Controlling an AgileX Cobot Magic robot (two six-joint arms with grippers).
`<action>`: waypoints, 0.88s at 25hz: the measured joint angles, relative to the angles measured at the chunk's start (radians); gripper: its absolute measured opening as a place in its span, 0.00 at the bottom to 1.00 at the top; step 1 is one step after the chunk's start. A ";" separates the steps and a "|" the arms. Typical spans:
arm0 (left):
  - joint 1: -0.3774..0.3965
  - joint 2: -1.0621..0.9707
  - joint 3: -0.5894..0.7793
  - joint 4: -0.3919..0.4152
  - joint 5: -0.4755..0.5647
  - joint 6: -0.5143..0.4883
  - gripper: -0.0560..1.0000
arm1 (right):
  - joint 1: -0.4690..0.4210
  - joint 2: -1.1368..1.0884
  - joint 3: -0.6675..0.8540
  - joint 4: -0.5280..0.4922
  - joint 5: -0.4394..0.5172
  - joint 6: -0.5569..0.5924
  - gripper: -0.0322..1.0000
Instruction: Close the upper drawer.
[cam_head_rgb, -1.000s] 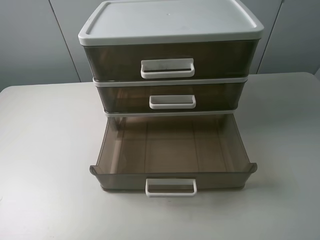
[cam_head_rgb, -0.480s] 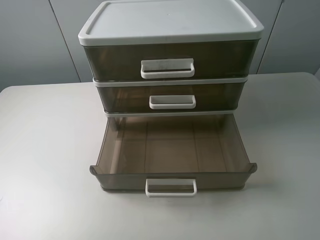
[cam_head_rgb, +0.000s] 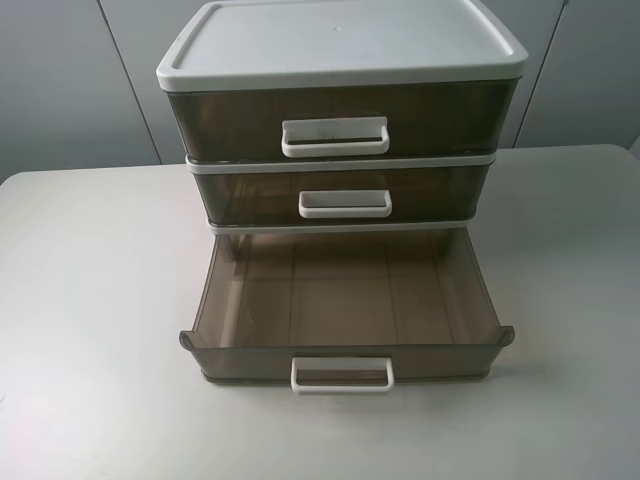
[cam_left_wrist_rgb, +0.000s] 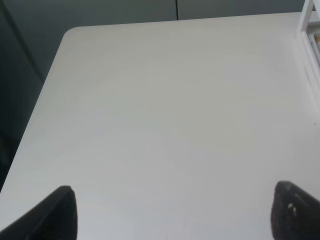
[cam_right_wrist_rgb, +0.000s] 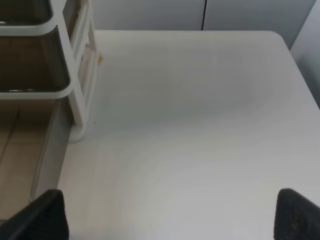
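Note:
The upper drawer (cam_head_rgb: 340, 120) is the tall smoky-brown top drawer with a wide white loop handle (cam_head_rgb: 335, 137). It sits flush in the white-framed cabinet (cam_head_rgb: 340, 45). The middle drawer (cam_head_rgb: 345, 190) is also flush. The bottom drawer (cam_head_rgb: 345, 300) is pulled far out and is empty. Neither gripper shows in the exterior high view. My left gripper (cam_left_wrist_rgb: 175, 215) is open over bare table, left of the cabinet. My right gripper (cam_right_wrist_rgb: 169, 217) is open over bare table, with the cabinet's side (cam_right_wrist_rgb: 75, 100) beside it.
The cabinet stands on a white table (cam_head_rgb: 90, 300) with rounded corners. The pulled-out bottom drawer's side wall (cam_right_wrist_rgb: 47, 155) shows in the right wrist view. A corner of the cabinet frame (cam_left_wrist_rgb: 310, 25) shows in the left wrist view. Grey wall panels stand behind.

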 joint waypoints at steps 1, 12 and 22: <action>0.000 0.000 0.000 0.000 0.000 0.000 0.76 | 0.000 -0.002 0.000 0.000 -0.002 -0.002 0.64; 0.000 0.000 0.000 0.000 0.000 0.000 0.76 | 0.000 -0.006 0.000 0.014 -0.004 0.000 0.64; 0.000 0.000 0.000 0.000 0.000 0.000 0.76 | 0.000 -0.006 0.000 0.014 -0.004 0.004 0.64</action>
